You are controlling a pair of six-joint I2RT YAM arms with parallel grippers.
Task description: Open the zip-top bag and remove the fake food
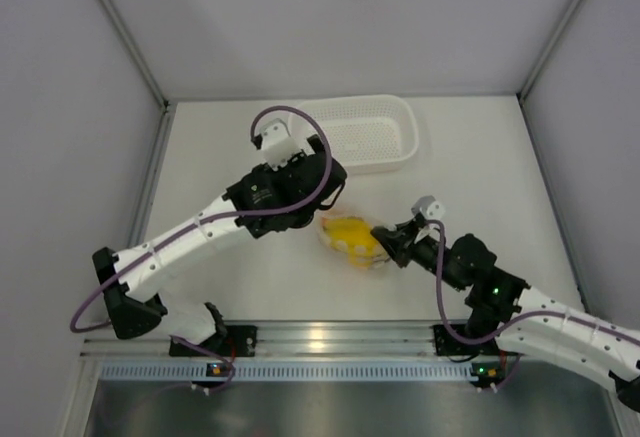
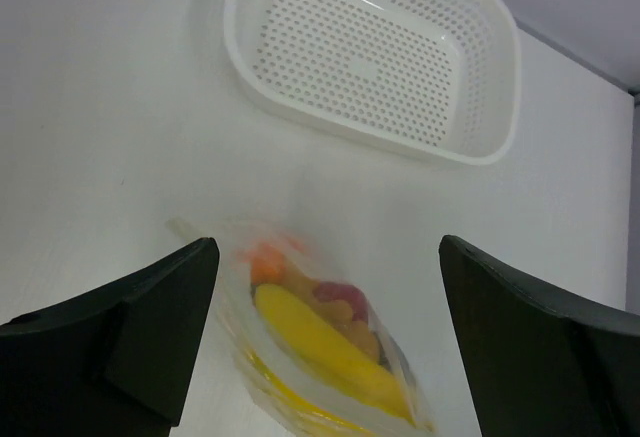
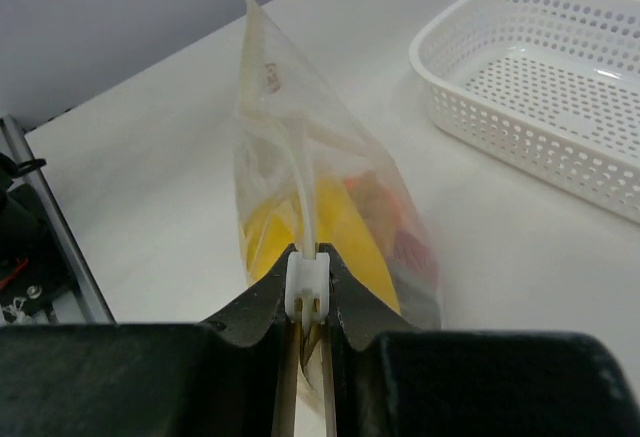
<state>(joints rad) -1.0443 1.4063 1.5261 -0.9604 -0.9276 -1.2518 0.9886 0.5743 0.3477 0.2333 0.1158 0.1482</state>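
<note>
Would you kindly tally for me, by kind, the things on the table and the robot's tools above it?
zip-top bag: 1
basket: 1
tools: 2, the left tool and the right tool
Total: 4
The toy food inside the bag is too blurred to count piece by piece.

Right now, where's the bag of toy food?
In the top view, the zip-top bag sits mid-table between the white basket and the right gripper, which pinches its end.
</note>
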